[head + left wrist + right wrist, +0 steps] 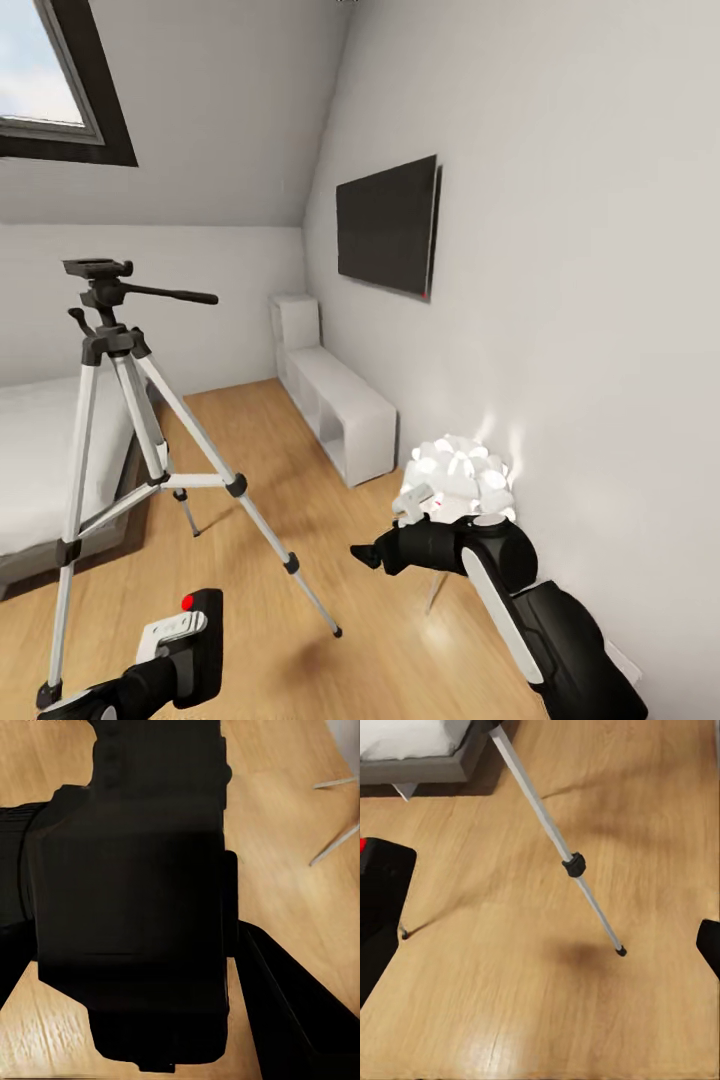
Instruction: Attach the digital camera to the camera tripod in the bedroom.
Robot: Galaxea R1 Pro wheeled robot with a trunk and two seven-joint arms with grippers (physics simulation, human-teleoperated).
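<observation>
The camera [188,640], black with a red button on top, is held low at the head view's lower left, clamped in the left gripper [165,668]. In the left wrist view its dark body [135,907] is seen close up between the two fingers [300,1012], above the wooden floor [292,855]. The tripod [130,430] is stood just beyond it on the floor, legs spread, its black head and long handle [165,293] level at the top, with nothing mounted there. One silver leg with a black joint [574,864] is seen in the right wrist view, its foot planted on the boards. The bed [40,460] is set just behind the tripod. The right gripper [366,553] is held out low at the right, apart from the tripod; it is open. A white shelf [340,405], a wall screen [388,225] and a white lamp [462,470] are lined along the right wall.
</observation>
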